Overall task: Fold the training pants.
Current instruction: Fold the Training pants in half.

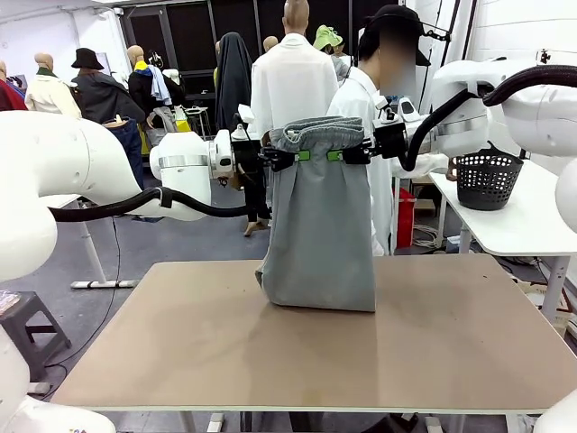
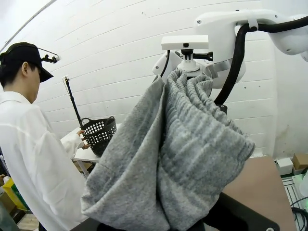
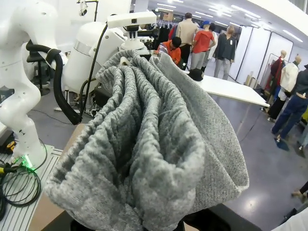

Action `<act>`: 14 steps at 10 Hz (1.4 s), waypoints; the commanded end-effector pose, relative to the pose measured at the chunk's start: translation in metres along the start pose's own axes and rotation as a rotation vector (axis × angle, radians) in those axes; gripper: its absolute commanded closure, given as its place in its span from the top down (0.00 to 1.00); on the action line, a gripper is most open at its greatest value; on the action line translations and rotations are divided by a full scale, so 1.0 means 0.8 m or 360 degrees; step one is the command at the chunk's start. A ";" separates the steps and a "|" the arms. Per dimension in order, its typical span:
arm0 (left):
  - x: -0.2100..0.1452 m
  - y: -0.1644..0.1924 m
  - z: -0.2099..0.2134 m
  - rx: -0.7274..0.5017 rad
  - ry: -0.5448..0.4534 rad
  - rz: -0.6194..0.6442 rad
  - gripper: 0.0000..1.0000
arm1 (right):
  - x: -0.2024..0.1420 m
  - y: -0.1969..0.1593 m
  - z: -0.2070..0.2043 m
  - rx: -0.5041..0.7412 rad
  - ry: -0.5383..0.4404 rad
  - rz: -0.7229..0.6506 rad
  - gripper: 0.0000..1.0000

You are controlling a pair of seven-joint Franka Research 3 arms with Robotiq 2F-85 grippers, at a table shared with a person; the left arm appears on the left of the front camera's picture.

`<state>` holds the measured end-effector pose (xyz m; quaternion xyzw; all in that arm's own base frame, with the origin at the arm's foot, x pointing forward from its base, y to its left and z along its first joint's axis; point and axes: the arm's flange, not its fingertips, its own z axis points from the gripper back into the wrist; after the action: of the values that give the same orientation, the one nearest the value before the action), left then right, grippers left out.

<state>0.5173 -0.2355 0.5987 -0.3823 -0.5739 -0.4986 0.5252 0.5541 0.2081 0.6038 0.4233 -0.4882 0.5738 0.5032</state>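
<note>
We hold the training pants [image 1: 320, 225] up by the stretchy top, our left gripper [image 1: 290, 156] and right gripper [image 1: 347, 155] both pinched tight on it, one on each side. Below them, the soft grey legs hang down and touch the table [image 1: 451, 343]. If one pinch slips, the pants could drop crooked.

Grey training pants [image 1: 321, 225] hanging upright at the centre of the frame.

Light grey soft fabric, gathered elastic waistband bunched at the top, pinched at both ends so the cloth drops in a long, narrow column; the lower edge folds and rests on the tabletop [image 1: 180, 343] near its far middle.
</note>
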 end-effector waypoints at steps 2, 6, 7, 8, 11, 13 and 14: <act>0.000 0.000 0.000 0.0000 0.0000 0.0000 0.00 | 0.000 0.000 0.000 0.0000 0.0000 0.0000 0.00; 0.023 0.051 -0.022 0.0118 0.0045 -0.0083 0.00 | 0.026 -0.075 -0.001 -0.0030 0.0062 0.0081 0.00; 0.027 0.062 -0.025 0.0168 0.0072 -0.0110 0.00 | 0.031 -0.091 -0.002 -0.0035 0.0066 0.0110 0.00; 0.032 0.074 -0.029 0.0216 0.0081 -0.0126 0.00 | 0.034 -0.108 -0.004 -0.0042 0.0067 0.0122 0.00; 0.028 0.094 -0.033 0.0297 0.0103 -0.0161 0.00 | 0.033 -0.131 -0.014 -0.0049 0.0074 0.0151 0.00; 0.007 0.087 -0.032 0.0269 0.0091 -0.0094 0.00 | 0.017 -0.114 -0.010 -0.0040 0.0081 0.0101 0.00; -0.003 0.083 -0.028 0.0240 0.0101 -0.0043 0.00 | 0.007 -0.108 -0.013 -0.0020 0.0067 0.0071 0.00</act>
<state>0.5917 -0.2430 0.6105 -0.3005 -0.6090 -0.4723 0.5619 0.6493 0.2182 0.6193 0.3864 -0.5033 0.5948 0.4935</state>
